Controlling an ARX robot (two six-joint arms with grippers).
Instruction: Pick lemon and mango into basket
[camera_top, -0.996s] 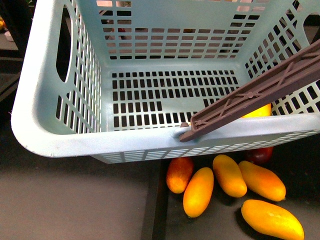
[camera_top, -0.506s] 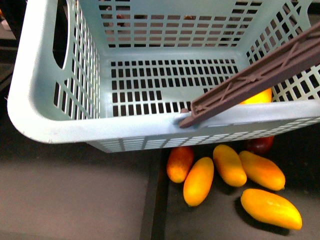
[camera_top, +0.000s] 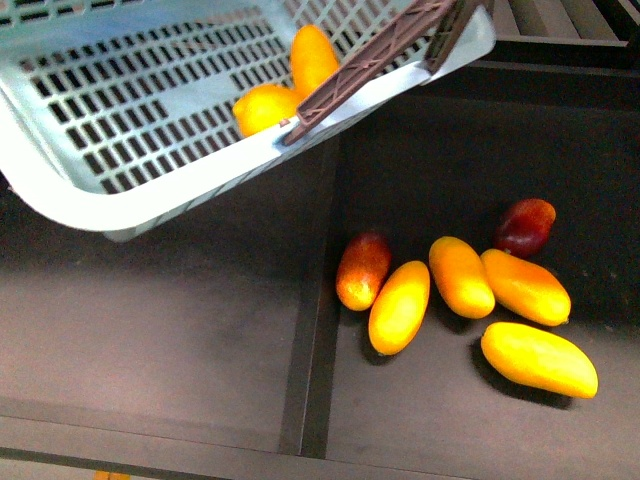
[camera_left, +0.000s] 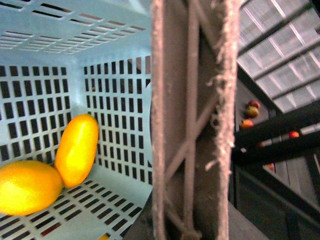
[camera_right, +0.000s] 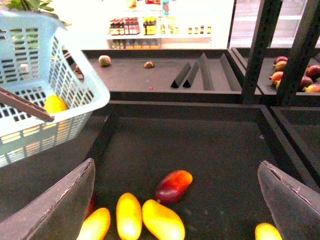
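The lemon (camera_top: 264, 106) lay inside the basket (camera_top: 60, 190), on the slotted floor, touching a mango (camera_top: 312, 58) beside it. The basket was tilted and raised above the dark shelf (camera_top: 180, 330), and its brown handle (camera_top: 370, 55) crossed the rim. Six more mangoes (camera_top: 400, 306) lay together on the shelf below, well apart from the basket. My right gripper (camera_right: 177, 200) had its fingers (camera_right: 55, 210) spread wide over them, holding nothing. About my left fingers I cannot tell.

lemon (camera_top: 264, 107) and mango (camera_top: 313, 57) inside tilted turquoise basket (camera_top: 70, 190)
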